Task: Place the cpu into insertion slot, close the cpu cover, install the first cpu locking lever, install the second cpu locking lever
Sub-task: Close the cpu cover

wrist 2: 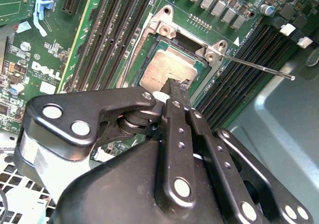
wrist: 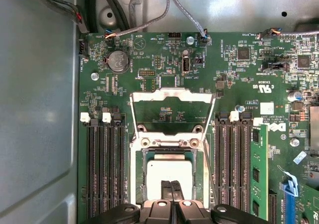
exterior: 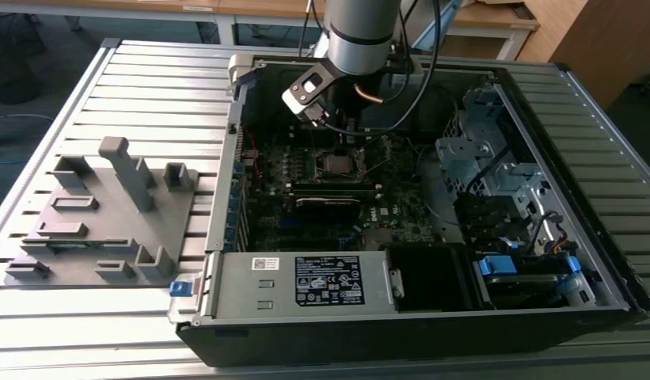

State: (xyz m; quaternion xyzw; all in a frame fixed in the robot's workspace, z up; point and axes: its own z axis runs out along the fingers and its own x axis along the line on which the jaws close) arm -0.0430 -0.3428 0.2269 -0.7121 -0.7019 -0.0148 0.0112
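Already the cpu [wrist: 168, 171] lies in the slot [wrist: 169, 155]; the cover [wrist: 172, 93] is still open and a lever [wrist 2: 259, 67] unlatched; the jaws sit pressed together, holding nothing, at the cpu's edge.

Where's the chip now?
The chip lies in its socket on the motherboard, between the memory slot banks, with the end effector over its edge in the first wrist view.

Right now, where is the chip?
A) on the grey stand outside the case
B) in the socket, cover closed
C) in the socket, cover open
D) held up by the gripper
C: the chip lies in the socket, and the cover is swung back off it.
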